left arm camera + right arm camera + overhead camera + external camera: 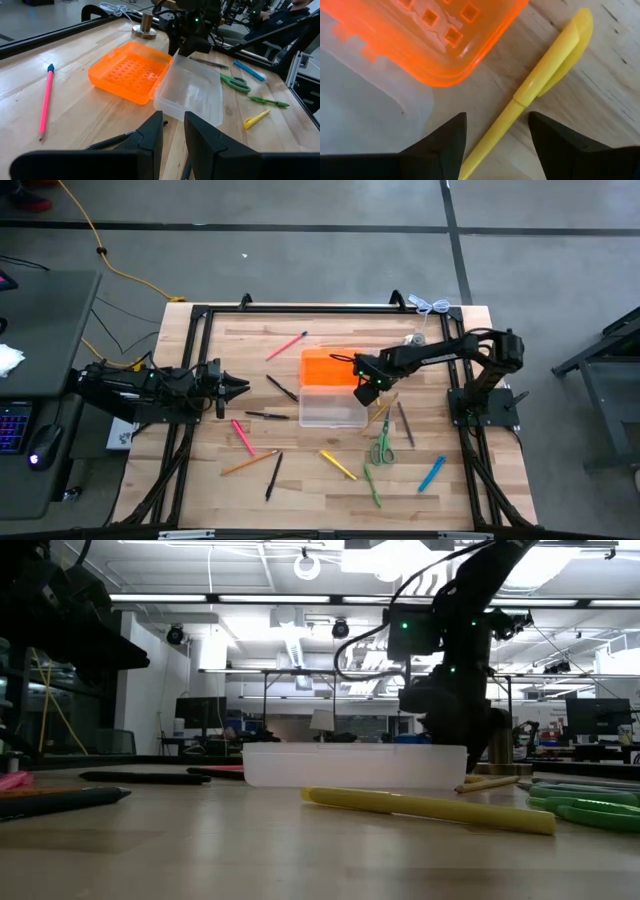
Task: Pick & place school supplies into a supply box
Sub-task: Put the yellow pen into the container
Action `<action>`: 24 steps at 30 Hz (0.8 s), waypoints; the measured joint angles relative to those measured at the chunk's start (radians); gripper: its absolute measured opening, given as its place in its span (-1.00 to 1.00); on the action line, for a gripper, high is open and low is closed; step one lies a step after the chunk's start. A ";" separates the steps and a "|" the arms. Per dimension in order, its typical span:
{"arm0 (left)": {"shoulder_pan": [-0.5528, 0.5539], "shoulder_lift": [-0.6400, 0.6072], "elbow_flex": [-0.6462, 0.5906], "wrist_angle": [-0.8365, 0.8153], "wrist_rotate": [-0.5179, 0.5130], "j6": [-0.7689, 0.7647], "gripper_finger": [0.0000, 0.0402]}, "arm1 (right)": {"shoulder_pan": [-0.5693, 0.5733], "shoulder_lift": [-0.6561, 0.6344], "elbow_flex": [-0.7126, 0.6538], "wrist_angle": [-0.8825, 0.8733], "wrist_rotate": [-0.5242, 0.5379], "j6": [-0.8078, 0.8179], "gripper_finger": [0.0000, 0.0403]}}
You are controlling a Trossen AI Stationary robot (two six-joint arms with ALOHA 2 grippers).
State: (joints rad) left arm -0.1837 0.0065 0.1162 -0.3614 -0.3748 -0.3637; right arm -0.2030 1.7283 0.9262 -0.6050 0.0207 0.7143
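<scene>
The right claw [497, 145] is spread wide over the yellow pen [530, 90] beside the box [332, 406]. It should drop straight down, then pinch the pen's middle.

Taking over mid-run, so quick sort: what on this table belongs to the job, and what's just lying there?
Job: supply box, orange lid, yellow pen, scissors, blue marker, pink pencil.
Lying about: metal bell, white cable.
</scene>
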 joint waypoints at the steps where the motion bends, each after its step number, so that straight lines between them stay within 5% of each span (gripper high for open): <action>1: 0.000 0.000 0.000 0.000 0.000 0.000 -0.45 | 0.002 0.009 0.000 0.000 0.004 0.000 -0.01; 10: 0.000 0.000 0.000 0.000 0.000 0.000 -0.45 | 0.002 0.015 -0.001 -0.004 0.025 0.003 -0.05; 24: 0.000 0.000 0.000 -0.005 0.000 0.000 -0.45 | 0.001 0.017 -0.004 -0.030 0.058 0.009 -0.46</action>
State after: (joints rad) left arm -0.1837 0.0066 0.1165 -0.3664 -0.3752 -0.3637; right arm -0.2024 1.7454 0.9226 -0.6351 0.0789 0.7238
